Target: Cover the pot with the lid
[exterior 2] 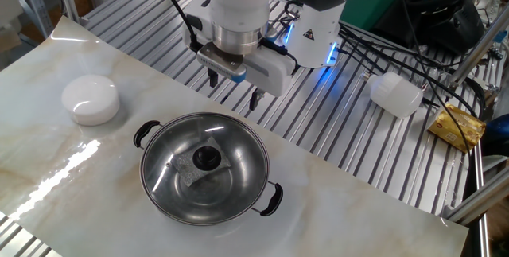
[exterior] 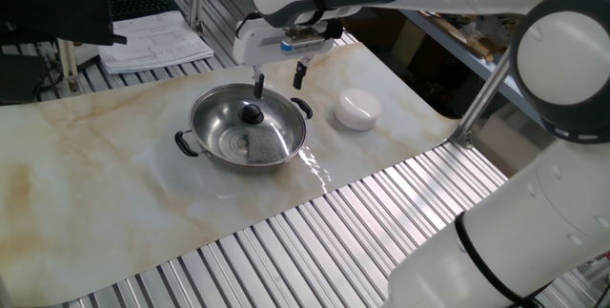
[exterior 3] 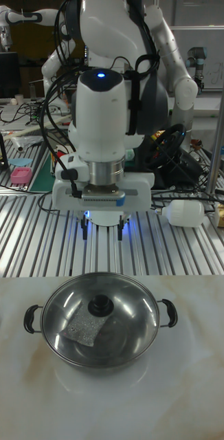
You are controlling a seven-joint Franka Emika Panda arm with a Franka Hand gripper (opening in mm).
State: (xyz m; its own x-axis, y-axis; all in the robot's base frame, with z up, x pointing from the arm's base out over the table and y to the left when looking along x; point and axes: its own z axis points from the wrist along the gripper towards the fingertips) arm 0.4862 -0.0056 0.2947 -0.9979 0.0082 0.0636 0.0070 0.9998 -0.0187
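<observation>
We see the pot [exterior: 250,132] sitting on the pale marble-look mat [exterior: 95,174], with its two black handles sticking out at the sides. The lid [exterior 2: 205,164] is on top of the pot — its black knob [exterior 3: 98,305] is right in the middle. Our gripper [exterior 2: 232,92] hangs above the pot's far edge, touching nothing. Its fingers [exterior: 296,74] are spread wide and hold nothing. A small white dome [exterior: 358,109] rests on the mat near the pot — well apart from it.
</observation>
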